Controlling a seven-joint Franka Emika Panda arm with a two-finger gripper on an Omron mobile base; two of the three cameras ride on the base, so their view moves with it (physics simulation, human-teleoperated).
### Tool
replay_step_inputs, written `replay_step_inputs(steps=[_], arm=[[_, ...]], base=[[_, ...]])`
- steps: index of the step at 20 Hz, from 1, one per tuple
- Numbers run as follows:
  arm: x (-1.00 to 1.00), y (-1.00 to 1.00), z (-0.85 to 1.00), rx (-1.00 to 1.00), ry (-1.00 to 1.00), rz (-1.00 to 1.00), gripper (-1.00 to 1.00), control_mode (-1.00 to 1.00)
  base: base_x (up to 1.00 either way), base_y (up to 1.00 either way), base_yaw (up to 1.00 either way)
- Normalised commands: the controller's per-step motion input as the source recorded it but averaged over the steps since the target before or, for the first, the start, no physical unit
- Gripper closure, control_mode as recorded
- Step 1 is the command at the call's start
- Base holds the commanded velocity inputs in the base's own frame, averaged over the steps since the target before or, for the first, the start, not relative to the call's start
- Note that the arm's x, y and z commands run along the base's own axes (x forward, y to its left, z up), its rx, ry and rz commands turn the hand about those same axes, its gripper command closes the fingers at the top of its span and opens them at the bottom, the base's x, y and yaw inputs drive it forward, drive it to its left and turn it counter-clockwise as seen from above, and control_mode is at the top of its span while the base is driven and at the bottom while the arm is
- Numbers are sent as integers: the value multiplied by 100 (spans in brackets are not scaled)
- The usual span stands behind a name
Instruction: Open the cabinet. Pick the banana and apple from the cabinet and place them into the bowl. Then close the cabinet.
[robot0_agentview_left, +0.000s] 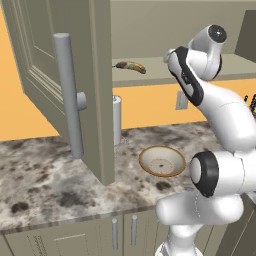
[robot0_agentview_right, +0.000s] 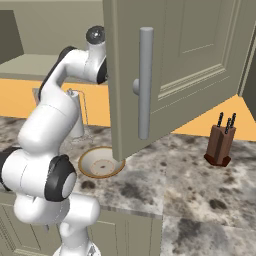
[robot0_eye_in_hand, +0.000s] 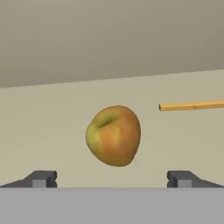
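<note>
Two dark fingertips (robot0_eye_in_hand: 41, 178) stand wide apart in the hand view, so the jaws are open and hold nothing. One apple (robot0_eye_in_hand: 113, 135) lies between and beyond them on the pale shelf (robot0_eye_in_hand: 52, 127) of the cabinet (robot0_agentview_left: 95, 90), apart from both tips, with nothing between it and the jaws. One thin orange strip shows past the apple toward the shelf's right side; what it is cannot be told.

One banana (robot0_agentview_left: 131, 66) lies on the same shelf near its front edge, seen in the left base view to the left of the arm's upper links. Two cabinet doors (robot0_agentview_right: 180, 70) hang swung out over the tabletop (robot0_agentview_left: 45, 185), each with one long silver bar handle (robot0_agentview_left: 69, 95). The doors flank the arm, and the right door hides the hand in the right base view.

One bowl (robot0_agentview_left: 162, 161) sits on the tabletop below the shelf, between the two doors, with nothing in it. One white cylinder (robot0_agentview_left: 116, 120) stands near the tabletop's back edge, behind the bowl. One knife block (robot0_agentview_right: 220, 145) with three dark handles stands toward the tabletop's right end, well apart from the bowl.
</note>
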Motion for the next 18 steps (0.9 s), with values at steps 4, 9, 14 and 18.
replay_step_inputs(steps=[4,9,14,18], arm=[[51,0,-33,-1,0,0,-100,-100],[62,0,-9,0,0,0,-100,-100],[63,0,-3,0,0,0,-100,-100],[21,-1,-37,-2,2,0,-100,-100]], base=[[0,0,0],[0,0,0],[0,0,0],[0,0,0]])
